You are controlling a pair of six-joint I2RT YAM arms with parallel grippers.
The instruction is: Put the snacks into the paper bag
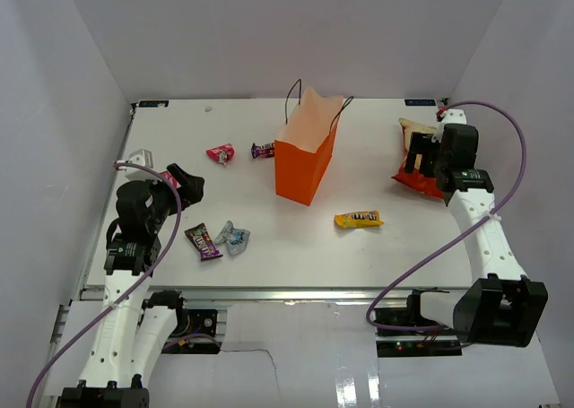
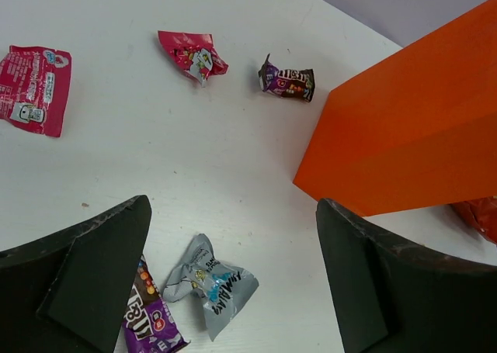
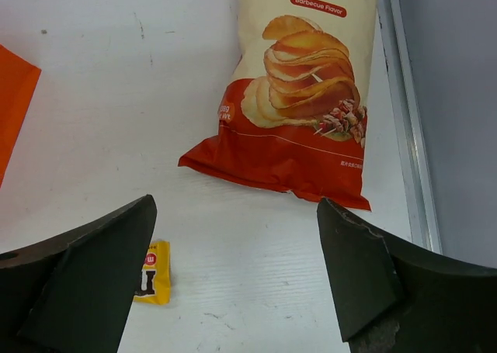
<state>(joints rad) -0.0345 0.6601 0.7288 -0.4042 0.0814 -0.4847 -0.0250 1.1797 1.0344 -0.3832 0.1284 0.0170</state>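
— How far along are you with the snacks?

— By my reckoning, barely begun. The orange paper bag [image 1: 306, 160] stands upright near the middle of the table, toward the far edge, its mouth open and black cord handles up. I cannot see down to its bottom, so I cannot say whether anything is already in it. Every snack I can see is outside it.

— Which ones?

— Just left of the bag, a purple-brown candy packet [image 1: 263, 150] and a crumpled pink-red packet [image 1: 221, 153]. Nearer the front edge, a yellow packet [image 1: 359, 219] lies to the bag's right. Toward the front left, a purple packet [image 1: 203, 241] touches a clear-blue wrapper [image 1: 234, 238]. A flat pink packet [image 2: 33, 88] lies by the left edge, and the barbecue chip bag [image 1: 417, 161] lies flat near the far right corner.

— And your grippers?

— My left gripper [image 1: 184, 182] hangs wide apart and empty over the left side, above the purple and clear-blue pair. My right gripper [image 1: 421, 160] hovers over the chip bag, also wide and holding nothing.

— The surroundings?

— A white table [image 1: 296, 247] with faint scuffs and a metal rail at its edges, closed in by plain pale walls [image 1: 269, 31] on three sides.
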